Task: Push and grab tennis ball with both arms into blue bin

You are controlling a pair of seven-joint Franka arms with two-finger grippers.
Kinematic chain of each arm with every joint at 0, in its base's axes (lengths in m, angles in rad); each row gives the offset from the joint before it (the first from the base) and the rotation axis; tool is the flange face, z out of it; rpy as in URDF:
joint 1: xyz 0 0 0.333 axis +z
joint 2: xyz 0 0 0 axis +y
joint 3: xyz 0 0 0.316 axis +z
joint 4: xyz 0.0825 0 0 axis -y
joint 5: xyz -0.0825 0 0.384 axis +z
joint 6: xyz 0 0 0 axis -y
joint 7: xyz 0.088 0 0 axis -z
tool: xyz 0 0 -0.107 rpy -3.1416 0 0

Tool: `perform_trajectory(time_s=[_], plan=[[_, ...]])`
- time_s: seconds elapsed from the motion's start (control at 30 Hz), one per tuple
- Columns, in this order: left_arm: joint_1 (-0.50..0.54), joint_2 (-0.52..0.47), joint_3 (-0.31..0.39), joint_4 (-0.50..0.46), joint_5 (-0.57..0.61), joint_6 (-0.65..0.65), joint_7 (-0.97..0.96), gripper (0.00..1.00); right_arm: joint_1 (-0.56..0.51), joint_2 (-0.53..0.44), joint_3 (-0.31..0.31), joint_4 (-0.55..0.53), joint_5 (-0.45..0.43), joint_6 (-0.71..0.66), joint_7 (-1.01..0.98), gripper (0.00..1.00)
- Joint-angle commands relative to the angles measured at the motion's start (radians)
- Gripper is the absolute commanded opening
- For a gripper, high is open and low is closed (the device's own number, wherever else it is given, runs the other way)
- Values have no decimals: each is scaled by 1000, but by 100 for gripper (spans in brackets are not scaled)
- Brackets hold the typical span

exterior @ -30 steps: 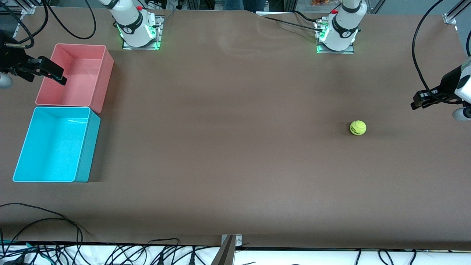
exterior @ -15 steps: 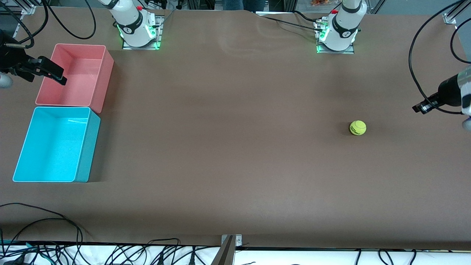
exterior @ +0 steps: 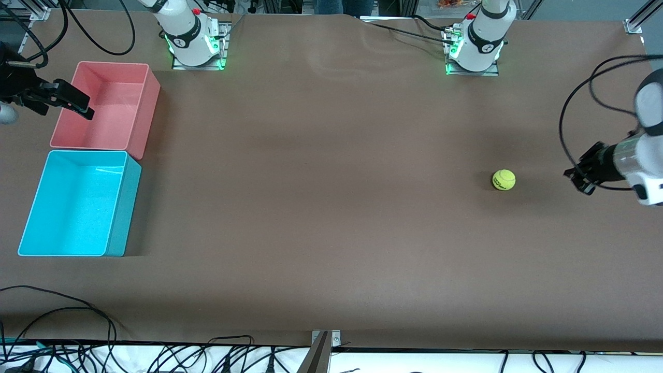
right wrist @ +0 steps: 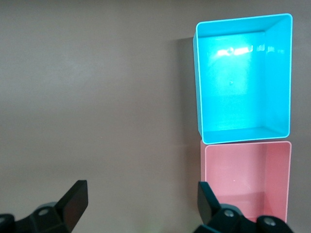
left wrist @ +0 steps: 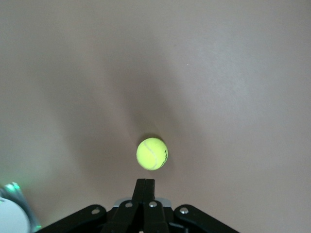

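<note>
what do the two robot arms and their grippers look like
Both are white jointed arms with black joint bands, red buttons and green-lit bases on metal plates, trailing looped black cables. The left arm's black two-finger gripper has slim flat fingers and screw-studded links. The right arm's black gripper has wedge-shaped fingers.

Tennis ball [exterior: 503, 180] on table [exterior: 331, 207]; left hand [exterior: 579, 178] beside it, apart.
</note>
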Motion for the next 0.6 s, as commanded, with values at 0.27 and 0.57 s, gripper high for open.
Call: perform_trajectory(time_s=[0.27, 0.57], plan=[[37, 31, -6, -293, 3, 382, -295, 0, -4, 7, -2, 23, 19, -21, -16, 100], [38, 77, -4, -407, 24, 566, -386, 0, -4, 7, 0, 23, 19, -22, -15, 100]])
